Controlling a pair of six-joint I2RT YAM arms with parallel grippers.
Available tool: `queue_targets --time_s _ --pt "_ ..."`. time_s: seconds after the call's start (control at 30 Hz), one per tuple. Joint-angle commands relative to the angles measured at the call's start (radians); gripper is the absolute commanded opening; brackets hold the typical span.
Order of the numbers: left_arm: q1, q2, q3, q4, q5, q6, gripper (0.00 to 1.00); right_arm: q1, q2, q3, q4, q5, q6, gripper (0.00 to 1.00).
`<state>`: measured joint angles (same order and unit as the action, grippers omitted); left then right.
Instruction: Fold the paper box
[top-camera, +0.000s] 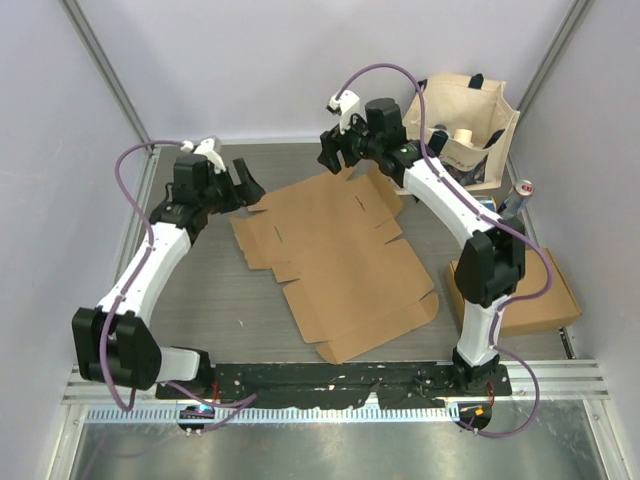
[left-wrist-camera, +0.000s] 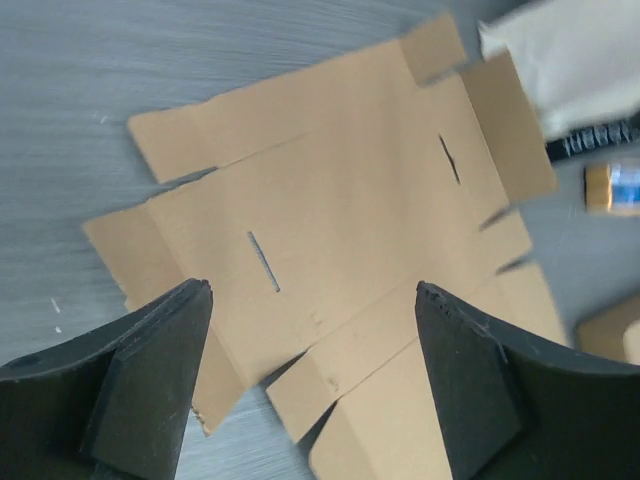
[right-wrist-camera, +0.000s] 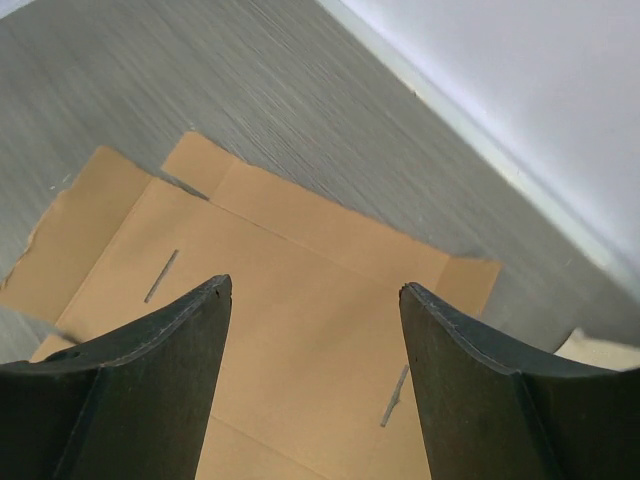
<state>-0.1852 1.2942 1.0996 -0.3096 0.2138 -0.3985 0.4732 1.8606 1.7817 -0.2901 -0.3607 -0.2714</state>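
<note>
The box (top-camera: 340, 265) is laid flat and unfolded on the table (top-camera: 200, 300), at its middle. Its long axis is run from the far edge toward the arm bases, the near end swung slightly right. 2 thin slits are seen in its far panels, and flaps are spread along both long sides.

The left gripper (top-camera: 245, 185) is held above the box's far-left corner, jaws spread wide, nothing gripped. The right gripper (top-camera: 335, 155) is held above the far edge, jaws likewise wide apart and empty.

A bag (top-camera: 470, 120), a can (top-camera: 520, 190) and a carton (top-camera: 530, 290) are set to the right.
</note>
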Motion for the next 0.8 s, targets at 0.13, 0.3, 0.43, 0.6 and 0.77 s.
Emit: queue_targets --time_s 0.13,0.3,0.43,0.6,0.77 --pt "0.164 0.375 0.127 0.012 -0.047 -0.371 0.77 -0.021 0.037 0.001 0.090 0.045 0.245 0.73" --pt "0.167 0.580 0.256 0.035 -0.024 -0.367 0.63 -0.019 0.028 -0.022 0.123 0.029 0.215 0.73" --pt "0.167 0.660 0.284 0.067 -0.022 -0.376 0.53 -0.019 0.035 0.002 0.108 0.029 0.193 0.73" --pt "0.167 0.746 0.310 0.121 0.009 -0.402 0.47 -0.019 0.051 -0.008 0.137 0.020 0.196 0.73" --pt "0.165 0.812 0.350 0.158 0.096 -0.381 0.25 -0.019 0.094 -0.031 0.193 -0.043 0.205 0.73"
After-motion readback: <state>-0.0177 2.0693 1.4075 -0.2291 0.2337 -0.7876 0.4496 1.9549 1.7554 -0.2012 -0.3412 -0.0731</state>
